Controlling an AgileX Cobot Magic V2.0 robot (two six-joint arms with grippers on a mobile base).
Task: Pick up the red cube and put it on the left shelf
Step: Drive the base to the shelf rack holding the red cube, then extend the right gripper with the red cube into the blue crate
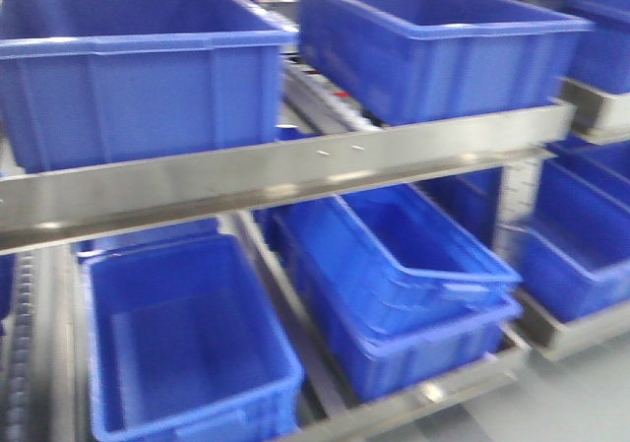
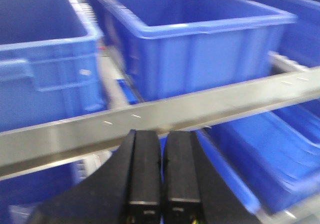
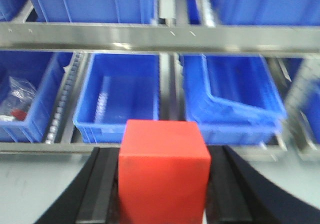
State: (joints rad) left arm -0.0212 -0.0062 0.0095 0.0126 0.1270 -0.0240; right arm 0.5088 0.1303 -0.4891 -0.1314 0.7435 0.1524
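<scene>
The red cube (image 3: 163, 171) is held between the black fingers of my right gripper (image 3: 163, 156), low in the right wrist view, in front of the steel shelf (image 3: 160, 37). The shelf's brushed front rail also crosses the front view (image 1: 285, 171) and the left wrist view (image 2: 165, 115), with blue crates above and below it. My left gripper (image 2: 162, 136) is shut and empty, its two black fingers pressed together just before the rail. Neither gripper shows in the front view.
Large blue crates fill both tiers (image 1: 138, 78) (image 1: 433, 43) (image 1: 187, 344). One lower crate (image 1: 404, 255) sits tilted inside another. A crate at the lower left of the right wrist view holds a plastic bag (image 3: 17, 97). Grey floor lies before the rack (image 3: 30, 184).
</scene>
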